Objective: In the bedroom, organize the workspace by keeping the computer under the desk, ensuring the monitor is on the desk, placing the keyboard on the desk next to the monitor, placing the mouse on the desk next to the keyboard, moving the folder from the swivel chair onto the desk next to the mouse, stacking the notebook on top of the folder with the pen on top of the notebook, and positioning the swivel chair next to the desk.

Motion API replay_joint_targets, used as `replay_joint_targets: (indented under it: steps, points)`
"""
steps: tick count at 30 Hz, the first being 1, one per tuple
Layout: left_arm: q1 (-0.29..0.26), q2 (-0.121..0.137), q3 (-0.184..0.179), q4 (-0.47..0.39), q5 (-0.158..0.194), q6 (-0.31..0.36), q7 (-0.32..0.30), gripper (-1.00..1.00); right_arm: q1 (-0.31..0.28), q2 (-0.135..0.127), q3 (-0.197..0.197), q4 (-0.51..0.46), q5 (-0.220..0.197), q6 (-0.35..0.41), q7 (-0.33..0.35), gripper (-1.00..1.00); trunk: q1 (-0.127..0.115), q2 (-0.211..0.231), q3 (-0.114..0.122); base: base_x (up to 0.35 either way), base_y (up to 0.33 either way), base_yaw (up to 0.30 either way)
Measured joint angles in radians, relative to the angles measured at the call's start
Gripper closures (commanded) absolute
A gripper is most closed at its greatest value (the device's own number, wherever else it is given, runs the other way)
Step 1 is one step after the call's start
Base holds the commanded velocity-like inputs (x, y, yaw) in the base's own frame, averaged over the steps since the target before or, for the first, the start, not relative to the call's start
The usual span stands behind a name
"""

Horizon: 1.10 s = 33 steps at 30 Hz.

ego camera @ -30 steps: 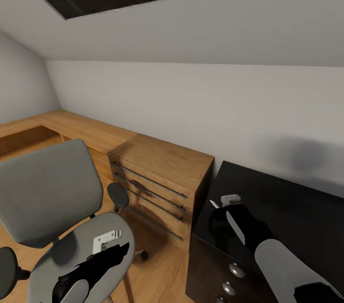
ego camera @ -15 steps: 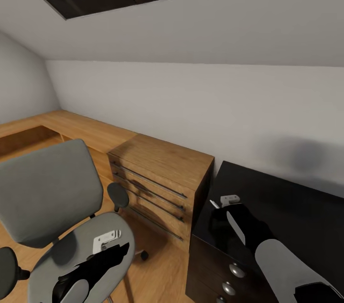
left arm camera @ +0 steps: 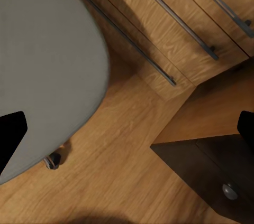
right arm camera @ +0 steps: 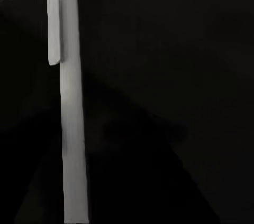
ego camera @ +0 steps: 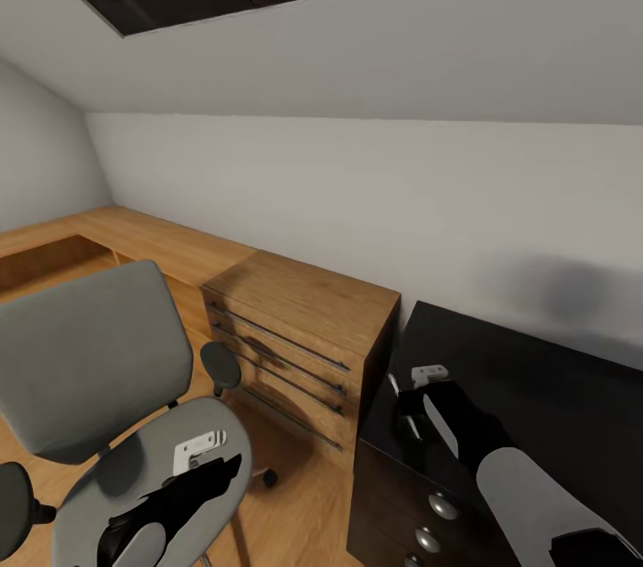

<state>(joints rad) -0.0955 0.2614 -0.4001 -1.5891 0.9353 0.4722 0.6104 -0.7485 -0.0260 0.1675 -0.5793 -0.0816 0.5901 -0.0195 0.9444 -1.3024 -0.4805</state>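
Note:
The grey swivel chair (ego camera: 89, 353) stands at the left, its seat (left arm camera: 42, 49) bare. My left gripper (ego camera: 228, 467) hovers open over the seat's front edge and holds nothing. At the right is the black desk (ego camera: 536, 371), with my right gripper (ego camera: 406, 406) low over its left corner. The thin white pen (right arm camera: 71, 129) lies lengthwise on the black top under that gripper, its ends (ego camera: 393, 385) peeking out beside the black fingers. The fingers blend into the dark top and seem parted off the pen. The monitor, keyboard, mouse, folder and computer are out of view.
A light wooden dresser (ego camera: 304, 299) with long bar handles (left arm camera: 174, 28) stands between chair and desk, against the sloped white wall. The desk's dark drawers with silver knobs (ego camera: 442, 506) face me. A wooden bench runs along the left wall, and wooden floor (left arm camera: 132, 171) shows between chair and desk.
The pen has shifted under the right gripper: its far tip moved slightly and a second white piece now shows nearer me. Both arms and the view stayed still.

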Motion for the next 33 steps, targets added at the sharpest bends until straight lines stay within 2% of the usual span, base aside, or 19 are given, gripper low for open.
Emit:
replay_joint_targets:
  steps: [33]
  points:
    - [0.0, 0.0, 0.0, 0.0, 0.0, 0.0, 0.0, -1.0, 0.0, 0.0, -0.001, -0.018, -0.006, 0.059, 0.014, 1.0, 0.0, 0.0, 0.0, 0.0, 0.0, 0.0]
